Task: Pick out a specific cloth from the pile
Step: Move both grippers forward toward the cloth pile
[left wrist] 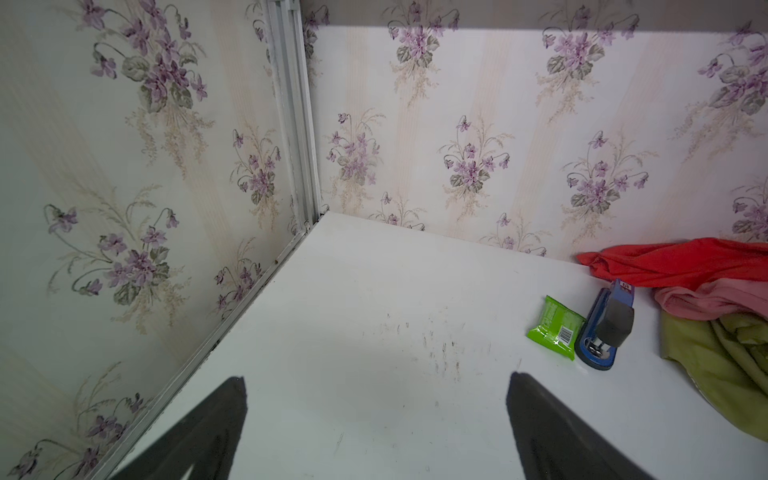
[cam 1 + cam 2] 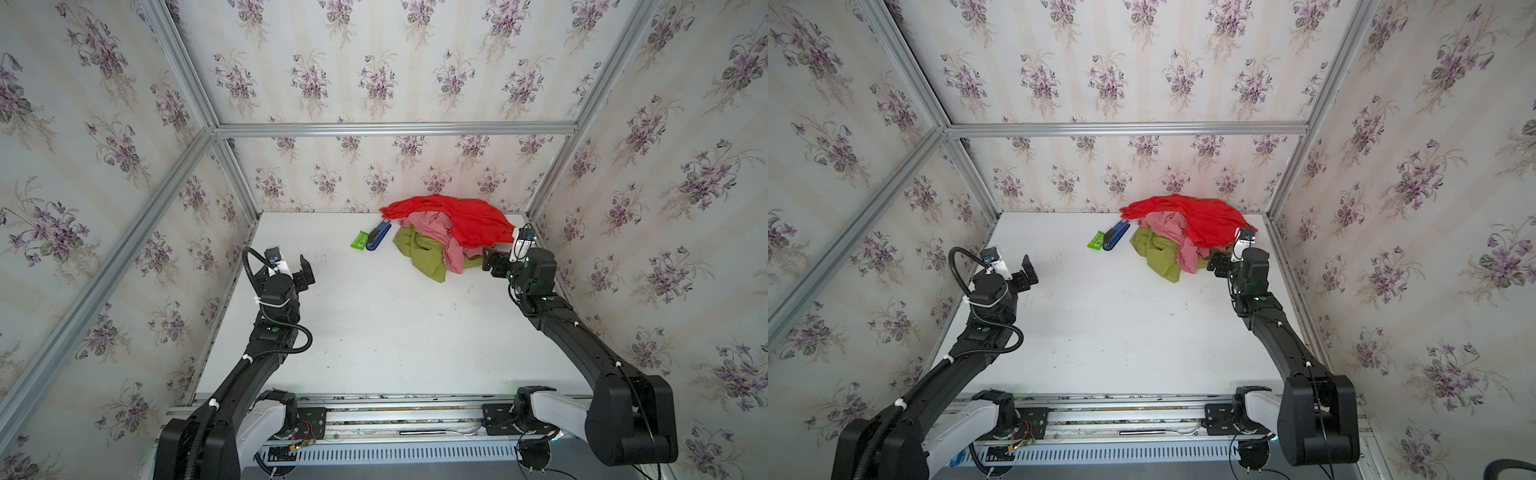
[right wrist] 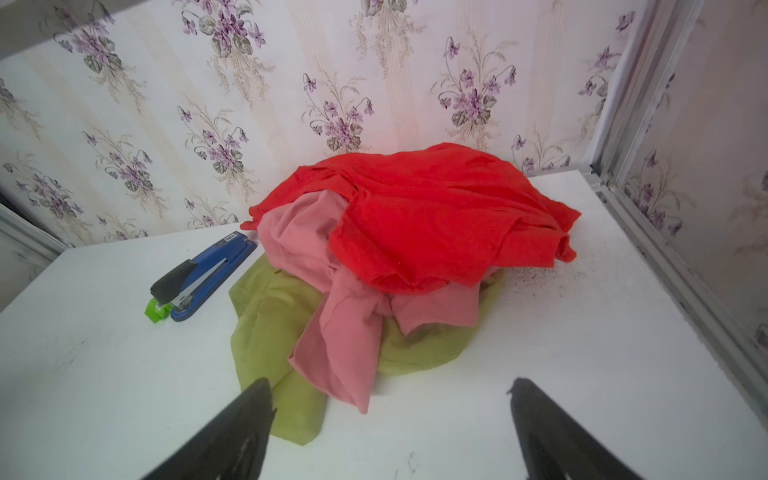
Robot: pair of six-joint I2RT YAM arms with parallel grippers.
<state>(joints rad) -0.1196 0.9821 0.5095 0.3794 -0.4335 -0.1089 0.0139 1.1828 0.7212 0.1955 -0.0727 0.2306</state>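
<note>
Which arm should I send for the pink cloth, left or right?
Right. The right gripper hangs open beside the pile, facing a loose flap of the pink cloth. The left gripper is open too, but far across the table, past the stapler.

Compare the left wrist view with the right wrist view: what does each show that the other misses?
Left wrist only: the barcode face of the flat green foil packet. Right wrist only: the long tail of the salmon-pink soft cloth trailing onto the white table. Both: the blue-and-black stapler, bright red cloth, olive-green cloth.
</note>
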